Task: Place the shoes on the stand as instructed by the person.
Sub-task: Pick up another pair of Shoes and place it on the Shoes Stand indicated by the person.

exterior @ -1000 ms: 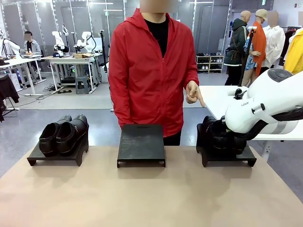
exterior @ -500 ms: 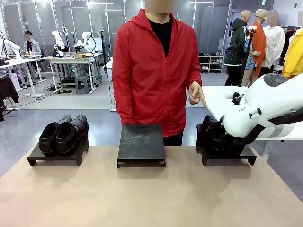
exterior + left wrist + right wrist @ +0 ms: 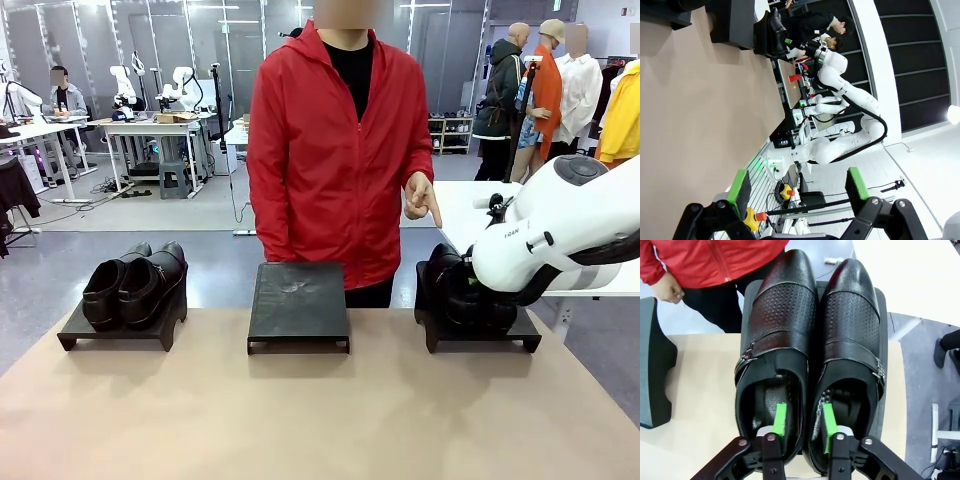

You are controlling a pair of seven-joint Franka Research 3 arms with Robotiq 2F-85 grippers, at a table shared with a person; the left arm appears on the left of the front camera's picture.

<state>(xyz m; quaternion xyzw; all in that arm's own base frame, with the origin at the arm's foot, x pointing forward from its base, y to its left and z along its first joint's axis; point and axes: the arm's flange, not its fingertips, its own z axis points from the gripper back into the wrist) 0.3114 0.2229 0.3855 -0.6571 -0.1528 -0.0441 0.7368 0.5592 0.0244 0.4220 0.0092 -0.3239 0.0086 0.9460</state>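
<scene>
At the right of the front view, one pair of black dress shoes (image 3: 462, 292) sits on the right stand (image 3: 480, 332); in the right wrist view the right gripper (image 3: 801, 421) has one green pad inside each shoe, slightly apart around the touching inner walls; whether it still clamps them I cannot tell; the left gripper (image 3: 797, 189) hangs spread and empty; the other pair (image 3: 135, 283) rests on the left stand (image 3: 120, 330); the middle stand (image 3: 298, 305) is bare; the person (image 3: 340, 150) points a hand (image 3: 421, 199) downward.

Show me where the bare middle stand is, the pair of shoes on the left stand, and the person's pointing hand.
Middle stand (image 3: 298, 300), front view: on its bare sloped top.
Pair of shoes on the left stand (image 3: 135, 282), front view: where the two uppers meet.
Person's pointing hand (image 3: 421, 196), front view: on the knuckles above the down-pointing finger.
</scene>
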